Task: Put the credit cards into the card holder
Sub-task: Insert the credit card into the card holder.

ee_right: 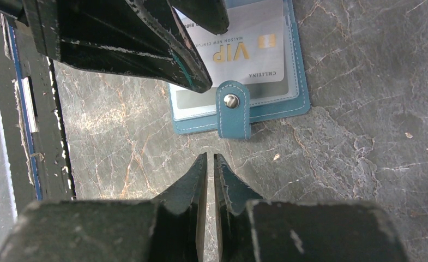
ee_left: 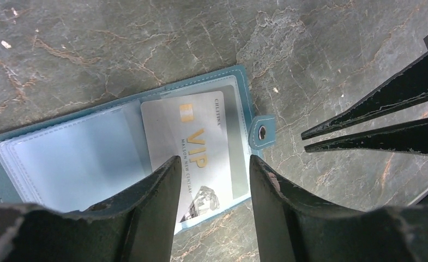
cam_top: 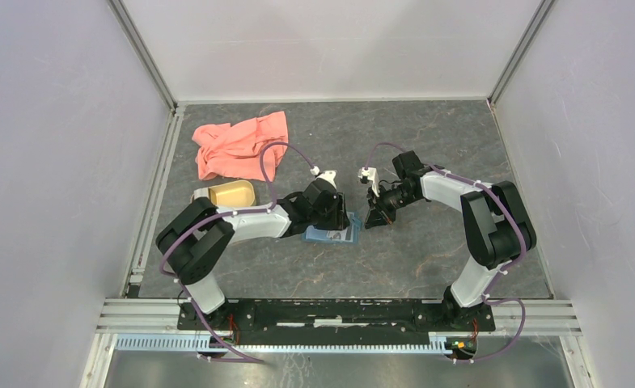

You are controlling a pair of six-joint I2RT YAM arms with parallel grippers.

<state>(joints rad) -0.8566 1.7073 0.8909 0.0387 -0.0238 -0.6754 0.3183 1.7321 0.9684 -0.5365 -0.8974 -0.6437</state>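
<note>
The teal card holder lies open on the table, its clear sleeves up and its snap tab pointing at my right gripper. A pale card marked VIP lies on the holder's right half; I cannot tell how far it sits in a sleeve. It also shows in the right wrist view. My left gripper is open and empty, just above the card. My right gripper is shut and empty, low over the table a little off the tab. The gold and dark cards are out of view.
A tan oval dish stands just behind the left arm. A salmon-pink cloth lies crumpled at the back left. The two grippers are close together, only the left one over the holder. White walls enclose the table.
</note>
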